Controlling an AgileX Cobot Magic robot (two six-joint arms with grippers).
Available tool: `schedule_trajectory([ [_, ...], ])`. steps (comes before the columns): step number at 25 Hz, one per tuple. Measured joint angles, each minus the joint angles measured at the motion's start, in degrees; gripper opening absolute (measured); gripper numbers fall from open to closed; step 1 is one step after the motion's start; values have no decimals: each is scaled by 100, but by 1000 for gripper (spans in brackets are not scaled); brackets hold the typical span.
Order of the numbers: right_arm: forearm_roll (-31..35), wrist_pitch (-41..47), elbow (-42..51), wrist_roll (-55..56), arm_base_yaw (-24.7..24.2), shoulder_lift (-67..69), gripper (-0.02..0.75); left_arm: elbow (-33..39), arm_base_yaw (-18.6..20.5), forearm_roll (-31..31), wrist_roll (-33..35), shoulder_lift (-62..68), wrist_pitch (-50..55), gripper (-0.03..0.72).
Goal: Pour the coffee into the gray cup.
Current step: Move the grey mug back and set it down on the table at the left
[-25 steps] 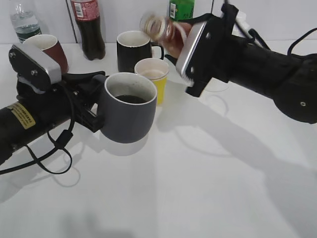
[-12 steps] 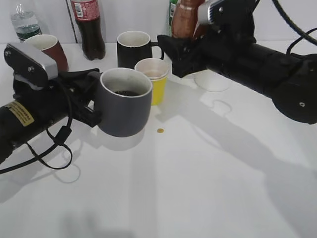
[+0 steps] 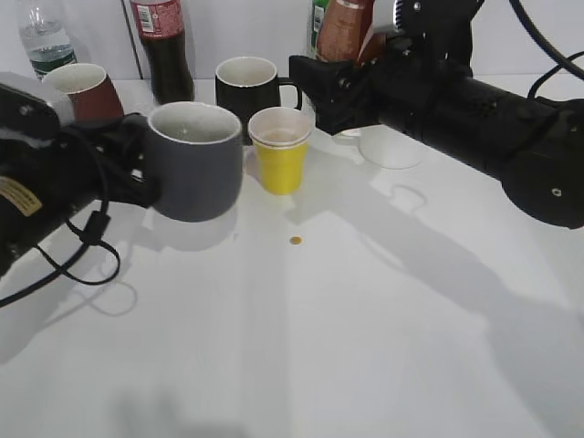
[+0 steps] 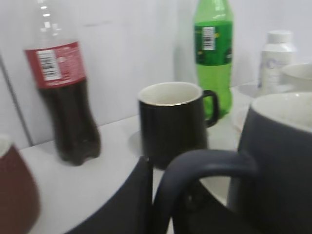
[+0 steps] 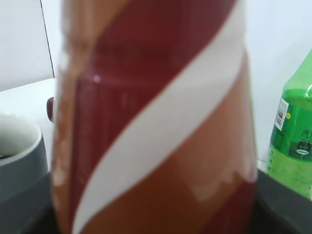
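Movement is being shown on both sides since the earlier frames: the gray cup (image 3: 194,162) is being carried further left and away from the yellow cup (image 3: 280,151), and the coffee bottle (image 3: 345,29), tipped over a second ago, is being held upright again, its long axis vertical and its neck toward the top edge of the exterior view. A small brown drop (image 3: 295,241) is being left on the white table (image 3: 383,310) near the yellow cup. The left gripper (image 3: 137,169) is being kept closed on the gray cup's handle (image 4: 204,168), the cup standing upright with its mouth up. The right gripper (image 3: 342,78) is being kept clamped around the bottle's lower body. Behind, a black mug (image 3: 246,87), a cola bottle (image 3: 164,50) and a green bottle (image 4: 213,53) are being left standing.
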Motion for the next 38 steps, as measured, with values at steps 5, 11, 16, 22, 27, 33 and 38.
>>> schedule_trajectory([
  [5,0,0,0,0,0,0,529,0,402,-20,3,0,10,83],
  [11,0,0,0,4,0,0,528,0,840,-30,3,-6,12,84],
  [16,0,5,0,4,0,0,528,0,1048,-81,3,-6,12,84],
  [22,0,5,0,-1,0,0,529,-246,1061,-249,-37,203,-1,84],
  [27,0,5,0,-5,0,0,529,-595,1061,-313,-59,599,11,84],
  [33,0,5,0,-50,0,0,528,-1003,1061,-319,-64,1112,11,84],
  [38,0,5,0,-82,0,0,528,-1325,1061,-347,-82,1499,11,85],
])
